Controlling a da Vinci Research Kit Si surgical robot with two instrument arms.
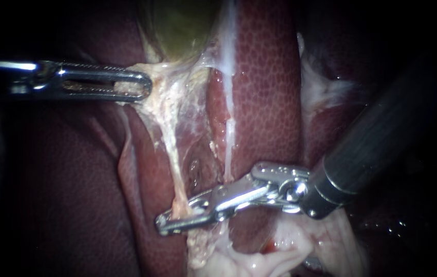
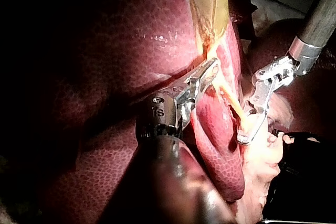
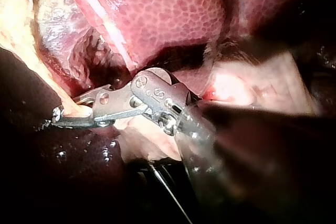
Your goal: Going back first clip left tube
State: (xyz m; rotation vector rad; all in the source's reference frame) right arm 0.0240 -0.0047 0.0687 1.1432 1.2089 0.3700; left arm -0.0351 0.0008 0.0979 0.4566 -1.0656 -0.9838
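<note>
Where the liver (image 1: 264,77) fills the field, its mottled dark-red surface glistens wet, and everything beyond the lit tissue falls away into darkness. One yellow-green gallbladder (image 1: 182,25) sits at the top of the endoscope view, with pale tissue (image 1: 164,82) fanning out from its lower end. A mass of whitish fatty tissue (image 1: 259,261) lies at the bottom.

Two tubes run down from that fan. The left tube (image 1: 173,154) is a thin cream strand, and the right tube (image 1: 228,118) is a whiter line lying on the liver beside it.

Two instruments are at work. The left instrument (image 1: 141,86) lies level, coming straight in from the left edge, with its slotted jaws pinching the pale tissue just under the gallbladder and holding it taut. The right instrument (image 1: 169,221) slants down from the upper right on a dark shaft. Its wrist is bent so that the long jaws point leftward and a little downward. Those jaws lie on either side of the lower end of the left tube, just above the fatty tissue, both touching it. The metal hides whether a clip sits there.
</note>
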